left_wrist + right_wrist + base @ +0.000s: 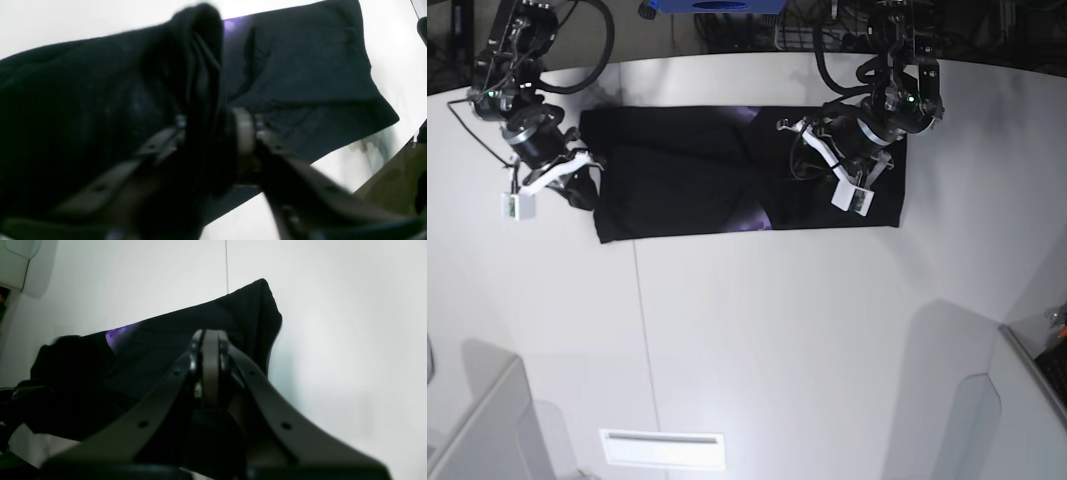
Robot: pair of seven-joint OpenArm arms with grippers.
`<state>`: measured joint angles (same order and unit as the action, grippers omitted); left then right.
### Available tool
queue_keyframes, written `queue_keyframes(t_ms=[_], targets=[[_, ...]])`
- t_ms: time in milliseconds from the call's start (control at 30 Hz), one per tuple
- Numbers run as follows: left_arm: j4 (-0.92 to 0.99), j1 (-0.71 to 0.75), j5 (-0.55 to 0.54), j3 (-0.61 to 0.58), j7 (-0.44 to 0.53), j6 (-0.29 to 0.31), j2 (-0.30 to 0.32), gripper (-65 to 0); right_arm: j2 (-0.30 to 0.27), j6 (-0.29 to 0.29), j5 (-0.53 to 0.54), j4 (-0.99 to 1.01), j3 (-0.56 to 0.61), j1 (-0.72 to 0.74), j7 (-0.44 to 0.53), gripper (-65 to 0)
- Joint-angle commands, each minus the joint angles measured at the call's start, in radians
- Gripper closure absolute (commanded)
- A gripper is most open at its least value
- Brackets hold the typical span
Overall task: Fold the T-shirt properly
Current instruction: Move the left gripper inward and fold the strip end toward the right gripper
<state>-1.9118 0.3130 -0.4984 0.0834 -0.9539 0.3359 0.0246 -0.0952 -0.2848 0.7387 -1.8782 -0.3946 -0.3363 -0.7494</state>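
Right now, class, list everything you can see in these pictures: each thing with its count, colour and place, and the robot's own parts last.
T-shirt: one, black with a little purple print showing near its middle, lying as a long folded band across the far part of the table.
Table: one, white, fills most of the base view.
Blue thing: one, at the far edge behind the table; too cropped to identify.
Left gripper: one, dark, over the T-shirt's end on the base view's right; a bunch of black cloth sits between its fingers.
Right gripper: one, dark, at the T-shirt's other end, shut, nothing visible between its fingers.
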Motion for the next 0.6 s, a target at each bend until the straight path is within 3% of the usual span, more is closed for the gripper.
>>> queue_keyframes(t_ms=[0,167,400,467,500,533,567], targets=[[-0.016,-0.005,-0.015,-0.003,0.017,-0.001,-0.001,-26.5,-0.007,-0.008,0.014,-0.016,-0.004,0.004,0.021,0.0],[-0.018,-0.005,-0.015,-0.009,0.017,0.004,-0.002,-44.4,-0.007,-0.008,0.014,-0.016,-0.004,0.004,0.021,0.0],[-0.018,-0.027,-0.015,-0.115,0.017,0.006,0.001,-47.2,-0.005,-0.008,0.022,-0.016,-0.004,0.004,0.021,0.0],[-0.025,-0.03,-0.015,-0.104,0.017,0.006,0.001,-45.7,-0.005,-0.009,0.023,-0.016,-0.004,0.001,0.021,0.0],[-0.033,-0.03,-0.015,-0.087,0.017,0.006,0.001,-41.6,-0.004,-0.009,0.026,-0.018,-0.005,-0.002,0.021,0.0],[-0.039,-0.027,-0.015,-0.064,0.017,0.006,0.002,-35.7,-0.004,-0.011,0.04,-0.018,-0.007,-0.011,0.021,0.0],[-0.045,-0.024,-0.015,-0.024,0.017,0.006,0.005,-25.7,-0.004,-0.011,0.071,-0.018,-0.01,-0.017,0.021,0.0]])
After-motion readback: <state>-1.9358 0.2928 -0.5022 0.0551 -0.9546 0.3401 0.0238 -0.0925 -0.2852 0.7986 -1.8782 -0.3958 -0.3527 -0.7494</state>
